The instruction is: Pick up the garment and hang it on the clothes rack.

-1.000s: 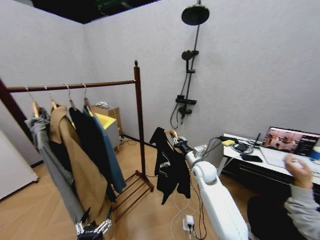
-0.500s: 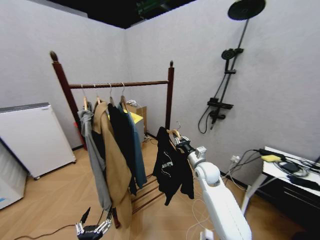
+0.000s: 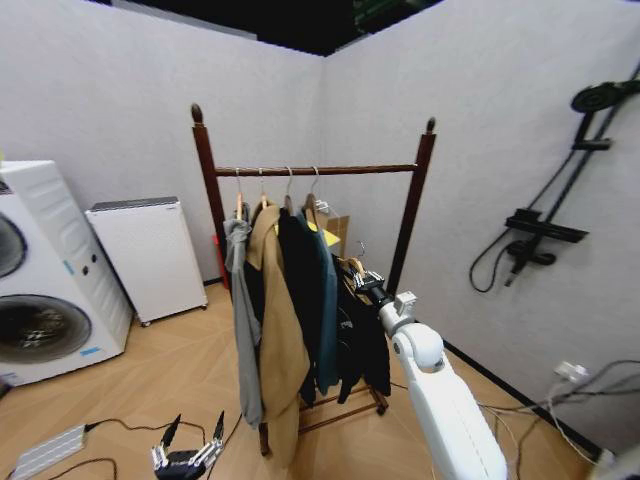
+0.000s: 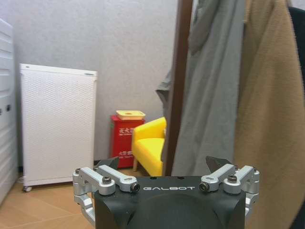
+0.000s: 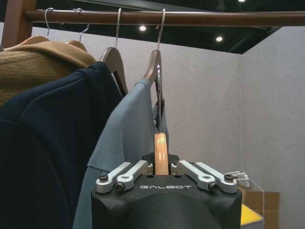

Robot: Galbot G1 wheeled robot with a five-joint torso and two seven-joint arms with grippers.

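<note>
The short black jacket on its light wooden hanger is hanging from the right gripper, which is squeezing the hanger tight. It is just beside the blue coat on the tall dark red-brown wooden clothes rack, below the bar. The left gripper is waiting level, well above the floor, with its fingers spread apart.

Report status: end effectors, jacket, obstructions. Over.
Right end effector shut on light wooden hanger of short black jacket, below dark reddish-brown wooden rack. Left end effector low, open. Blue coat alongside.
</note>
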